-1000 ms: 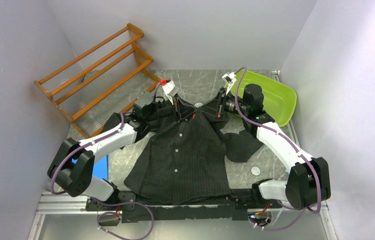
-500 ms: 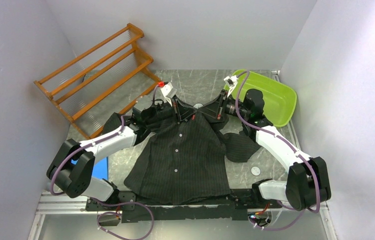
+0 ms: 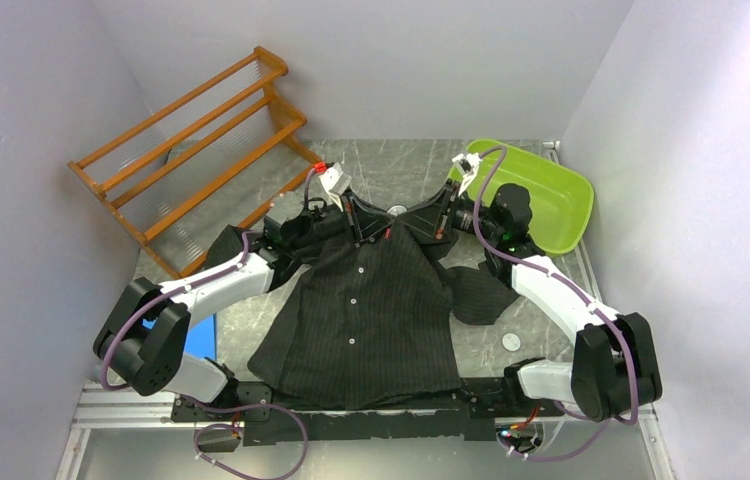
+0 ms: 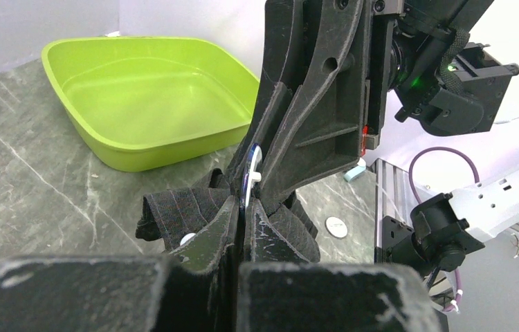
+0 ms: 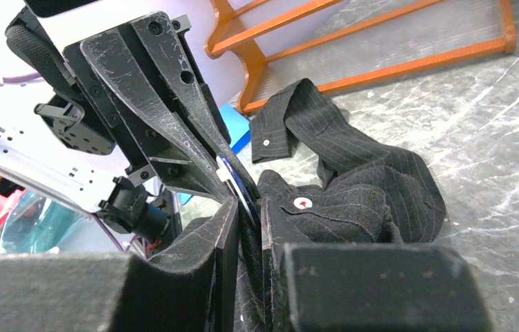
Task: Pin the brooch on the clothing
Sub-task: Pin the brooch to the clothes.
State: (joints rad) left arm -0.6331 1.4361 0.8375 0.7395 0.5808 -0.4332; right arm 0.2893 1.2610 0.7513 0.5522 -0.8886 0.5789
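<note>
The clothing, a black pinstriped shirt, is held up off the table by the grippers with its collar at the far end. Both grippers meet tip to tip over the collar. My left gripper is shut on the brooch, a thin blue-edged disc with a white clip, held edge-on between its fingertips. The brooch also shows in the right wrist view, pressed against the fabric. My right gripper is shut on a fold of the clothing near its small red chest mark. In the top view the left gripper and right gripper almost touch.
A green tub stands at the back right, just behind the right wrist. A wooden rack leans at the back left. A small white disc lies right of the shirt, and a blue flat item lies near the left arm's base.
The right wrist has turned slightly at the collar, the left wrist staying still. Both grips look unchanged.
</note>
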